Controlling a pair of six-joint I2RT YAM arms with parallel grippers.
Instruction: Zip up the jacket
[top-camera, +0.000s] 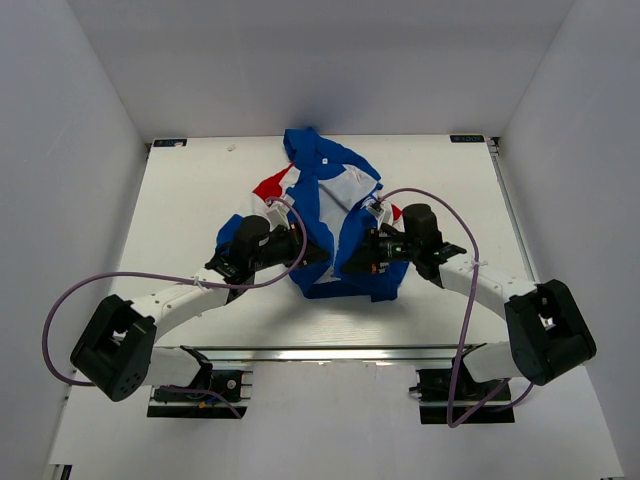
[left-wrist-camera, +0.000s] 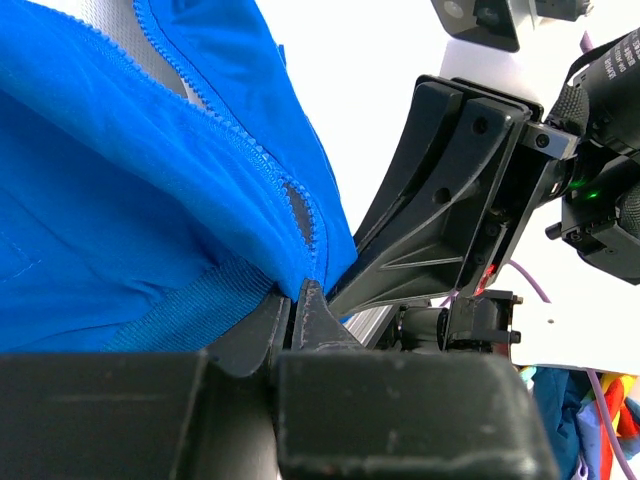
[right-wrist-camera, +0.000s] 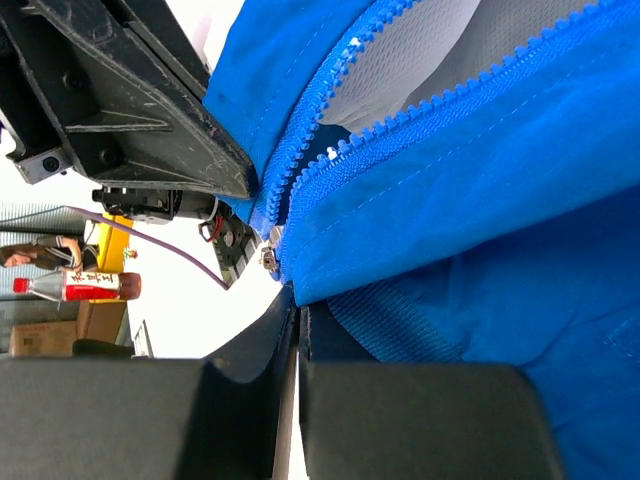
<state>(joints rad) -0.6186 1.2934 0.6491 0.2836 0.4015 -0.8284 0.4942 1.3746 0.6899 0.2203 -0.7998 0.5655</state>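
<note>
Currently left gripper (top-camera: 315, 252) and right gripper (top-camera: 350, 262) each clenched on jacket (top-camera: 325, 185) hem, either side of open zipper (right-wrist-camera: 300, 160); white table (top-camera: 200, 190) shows around jacket.

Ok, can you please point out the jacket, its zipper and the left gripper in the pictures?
jacket (top-camera: 316, 208), top external view, on the blue front panel.
zipper (right-wrist-camera: 300, 190), right wrist view, on the blue teeth.
left gripper (left-wrist-camera: 297, 302), left wrist view, between the fingertips pinching the hem.
</note>
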